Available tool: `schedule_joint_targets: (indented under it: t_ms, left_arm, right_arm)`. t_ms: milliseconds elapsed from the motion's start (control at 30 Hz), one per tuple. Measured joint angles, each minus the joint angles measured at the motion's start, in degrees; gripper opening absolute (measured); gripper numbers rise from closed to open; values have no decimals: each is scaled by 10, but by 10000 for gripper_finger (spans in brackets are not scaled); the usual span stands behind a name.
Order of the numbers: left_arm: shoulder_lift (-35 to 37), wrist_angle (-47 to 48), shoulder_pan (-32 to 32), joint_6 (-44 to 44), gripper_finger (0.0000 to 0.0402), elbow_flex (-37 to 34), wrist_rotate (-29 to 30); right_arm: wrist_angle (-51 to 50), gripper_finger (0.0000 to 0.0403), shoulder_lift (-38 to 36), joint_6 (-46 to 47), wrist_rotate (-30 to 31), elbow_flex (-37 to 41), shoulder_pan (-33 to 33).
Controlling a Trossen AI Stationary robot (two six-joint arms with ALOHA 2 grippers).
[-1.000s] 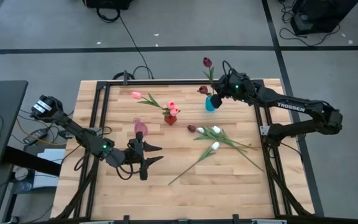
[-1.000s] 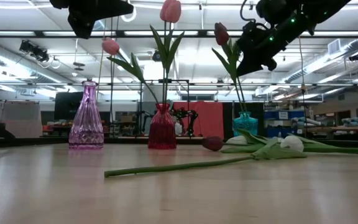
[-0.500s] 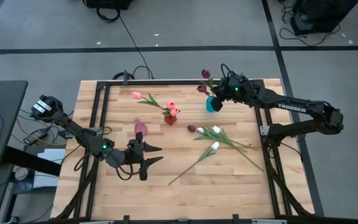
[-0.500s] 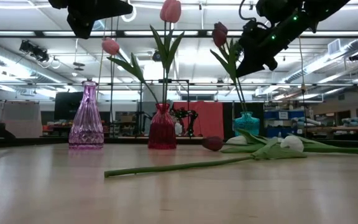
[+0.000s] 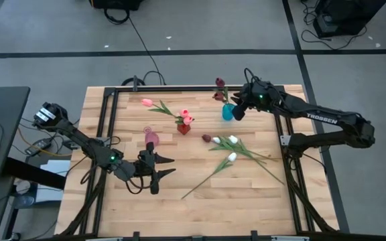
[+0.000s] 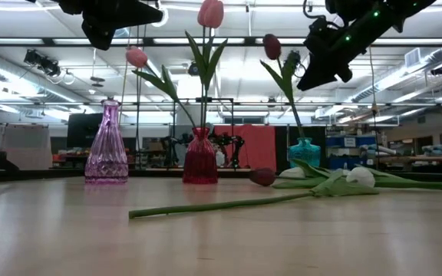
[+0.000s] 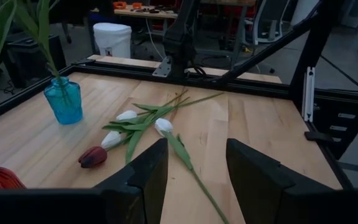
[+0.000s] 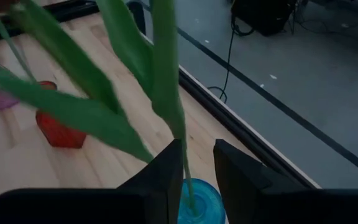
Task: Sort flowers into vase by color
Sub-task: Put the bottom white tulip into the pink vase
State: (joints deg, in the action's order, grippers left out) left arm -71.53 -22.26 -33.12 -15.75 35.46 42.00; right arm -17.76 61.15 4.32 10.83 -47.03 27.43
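My right gripper stands open just right of the blue vase at the table's far side. Two maroon tulips stand in that vase by their stems. One green stem shows in the gap between my right fingers, close to one of them. Three pink tulips stand in the red vase. The purple vase holds nothing. One maroon tulip and three white tulips lie flat on the table. My left gripper waits open near the front left.
A black frame runs along the table's far and side edges. The lying tulips' long stems spread over the middle and right of the table. Bare wood lies along the near edge.
My right gripper has opened, let go of the maroon tulip's stem and drawn back a little toward the table's right edge. The freed tulip stays in the blue vase, and its head has swung in from beyond the far edge toward the vase.
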Motion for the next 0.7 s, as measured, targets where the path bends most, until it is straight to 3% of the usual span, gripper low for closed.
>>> schedule_joint_targets:
  t_ms: [267,533,700]
  left_arm:
    - [0,9,0,-14,168,0,0]
    - [0,14,0,-12,168,0,0]
    - [0,14,1,-12,168,0,0]
  right_arm:
    - [-23,103,-14,14,0,0,-18]
    - [-232,101,-5,140,-9,0,-76]
    - [-293,100,31,204,-50,0,-142]
